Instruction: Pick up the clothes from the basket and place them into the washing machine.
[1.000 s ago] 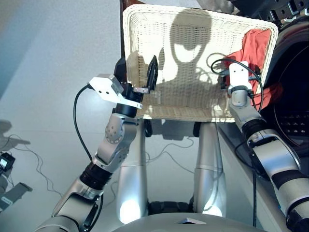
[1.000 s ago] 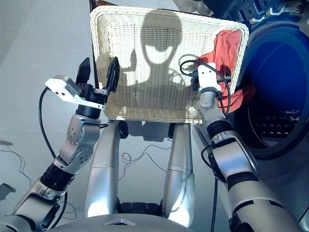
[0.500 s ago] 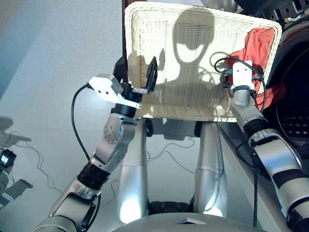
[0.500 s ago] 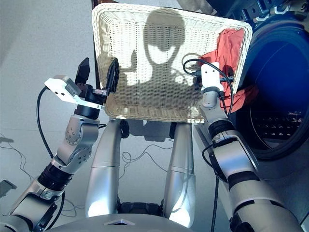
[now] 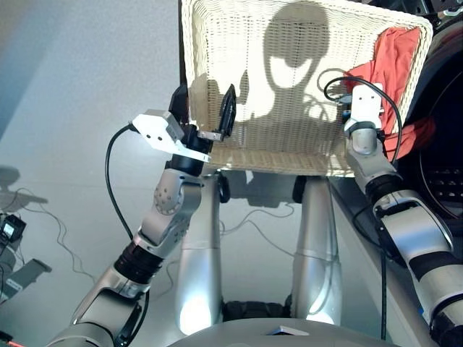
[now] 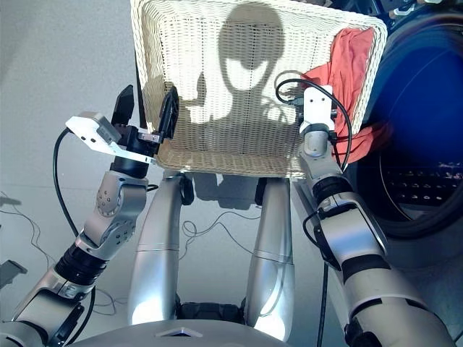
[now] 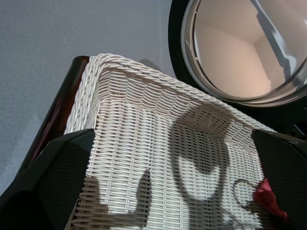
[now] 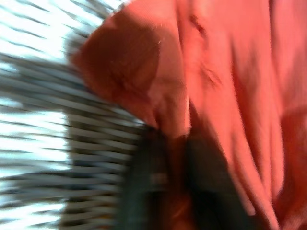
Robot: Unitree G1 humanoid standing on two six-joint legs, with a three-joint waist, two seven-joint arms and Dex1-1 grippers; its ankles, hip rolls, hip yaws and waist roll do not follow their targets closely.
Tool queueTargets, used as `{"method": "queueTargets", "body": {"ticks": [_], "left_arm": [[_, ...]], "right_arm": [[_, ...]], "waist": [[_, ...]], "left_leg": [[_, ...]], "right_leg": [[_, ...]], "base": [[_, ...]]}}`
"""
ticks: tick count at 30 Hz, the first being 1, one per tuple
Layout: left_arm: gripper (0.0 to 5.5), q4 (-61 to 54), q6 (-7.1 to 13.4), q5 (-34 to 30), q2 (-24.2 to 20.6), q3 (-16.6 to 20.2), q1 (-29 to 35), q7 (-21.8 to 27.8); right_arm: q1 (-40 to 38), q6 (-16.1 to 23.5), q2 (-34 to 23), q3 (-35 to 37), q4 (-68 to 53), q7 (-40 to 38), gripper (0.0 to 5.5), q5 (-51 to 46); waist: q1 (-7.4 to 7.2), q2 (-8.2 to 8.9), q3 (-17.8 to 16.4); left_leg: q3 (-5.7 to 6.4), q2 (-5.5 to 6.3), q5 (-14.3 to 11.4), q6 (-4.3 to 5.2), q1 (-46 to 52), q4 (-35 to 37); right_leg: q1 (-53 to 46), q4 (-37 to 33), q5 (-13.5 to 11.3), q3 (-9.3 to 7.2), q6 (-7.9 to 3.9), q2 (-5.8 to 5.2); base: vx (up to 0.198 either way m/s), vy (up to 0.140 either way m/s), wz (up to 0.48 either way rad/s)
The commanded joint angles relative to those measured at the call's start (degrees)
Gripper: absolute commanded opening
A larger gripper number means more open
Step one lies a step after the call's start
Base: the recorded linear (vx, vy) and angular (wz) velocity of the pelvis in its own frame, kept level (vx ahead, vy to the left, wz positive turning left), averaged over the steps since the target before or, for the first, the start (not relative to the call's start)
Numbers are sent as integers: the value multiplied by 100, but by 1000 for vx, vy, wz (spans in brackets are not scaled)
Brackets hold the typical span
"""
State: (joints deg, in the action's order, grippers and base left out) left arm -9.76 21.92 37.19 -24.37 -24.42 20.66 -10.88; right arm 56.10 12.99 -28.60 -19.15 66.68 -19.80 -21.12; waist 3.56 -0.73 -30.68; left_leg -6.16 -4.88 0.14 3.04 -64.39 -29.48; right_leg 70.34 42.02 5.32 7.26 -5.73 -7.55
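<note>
The cream-white wicker basket [image 5: 289,137] fills the upper middle. A coral-red garment [image 5: 391,65] lies in the basket's right end and spills over its right rim toward the washing machine [image 6: 427,181], whose dark drum hole shows at the right edge. My right gripper [image 5: 364,90] reaches into that cloth and is shut on it; in the right wrist view the coral-red garment [image 8: 216,72] covers most of the picture. My left gripper [image 5: 205,108] stands open astride the basket's left near corner. The machine's round door [image 7: 244,48] shows in the left wrist view. Black and navy garments are out of view.
A dark wooden stand [image 7: 48,124] carries the basket along its left side. Cables and small devices [image 5: 14,231] lie on the grey floor at far left. A black cable [image 5: 394,123] loops around my right wrist.
The basket sits a little higher in the picture and looks a little larger. Both grippers keep their places against the basket and the coral-red garment.
</note>
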Motion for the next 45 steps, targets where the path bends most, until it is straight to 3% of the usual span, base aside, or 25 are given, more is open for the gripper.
{"method": "queueTargets", "body": {"ticks": [1, 6, 11, 17, 32, 33, 34, 35, 45], "left_arm": [[550, -662, 154, -62, -5, 124, -22, 100], [550, -698, 212, -157, -40, 354, -175, 101], [550, -770, 262, -209, -81, 493, -334, 124], [550, -820, 291, -287, -104, 645, -440, 130], [550, -875, 308, -452, -156, 740, -461, 72], [550, -867, 307, -440, -153, 731, -456, 80], [550, -863, 302, -426, -152, 725, -449, 82], [550, -833, 300, -411, -149, 715, -409, 79], [550, -846, 284, -429, -123, 722, -434, 60]], "right_arm": [[4, 170, -543, 62, -441, -198, 0, -114], [-978, 524, -667, 455, -2234, -361, 0, -98], [-1660, 735, -737, 967, -3022, -462, 0, -79], [-2285, 842, -822, 1455, -3574, -722, 0, 367], [-2894, 886, -727, 1866, -4367, -1049, 0, 931], [-2906, 868, -711, 1863, -4310, -1033, 248, 910], [-2888, 858, -693, 1855, -4276, -1045, 244, 906], [-2841, 848, -696, 1765, -4264, -988, 0, 880], [-2915, 815, -731, 1857, -4166, -1161, 0, 1058]], "waist": [[-59, -368, 88], [-227, -207, 88], [-300, -124, 88], [-371, -47, 88], [-440, 30, 88], [-443, 40, 88], [-441, 39, 88], [-439, 38, 88], [-450, 44, 88]], "left_leg": [[203, -70, -427, 198, -1, -713], [205, -55, -416, 194, 22, -677], [196, -60, -433, 182, 38, -667], [194, -71, -451, 178, 47, -689], [208, -74, -473, 172, 101, -698], [208, -71, -478, 170, 100, -707], [204, -69, -479, 168, 95, -710], [200, -71, -475, 170, 88, -711], [211, -75, -468, 177, 89, -710]], "right_leg": [[-352, -463, -428, -180, -125, -53], [-371, -523, -471, -172, -155, -54], [-360, -506, -465, -158, -165, -59], [-387, -524, -465, -147, -175, -57], [-463, -530, -443, -144, -180, -35], [-463, -527, -444, -147, -181, -37], [-460, -526, -446, -147, -183, -35], [-453, -534, -458, -146, -185, -38], [-447, -545, -466, -137, -182, -34]], "base": [[0, 0, 0], [0, 0, 0], [0, 0, 0], [0, 0, 0], [0, 0, 0], [0, 0, 0], [0, 0, 0], [0, 0, 0], [0, 0, 0]]}}
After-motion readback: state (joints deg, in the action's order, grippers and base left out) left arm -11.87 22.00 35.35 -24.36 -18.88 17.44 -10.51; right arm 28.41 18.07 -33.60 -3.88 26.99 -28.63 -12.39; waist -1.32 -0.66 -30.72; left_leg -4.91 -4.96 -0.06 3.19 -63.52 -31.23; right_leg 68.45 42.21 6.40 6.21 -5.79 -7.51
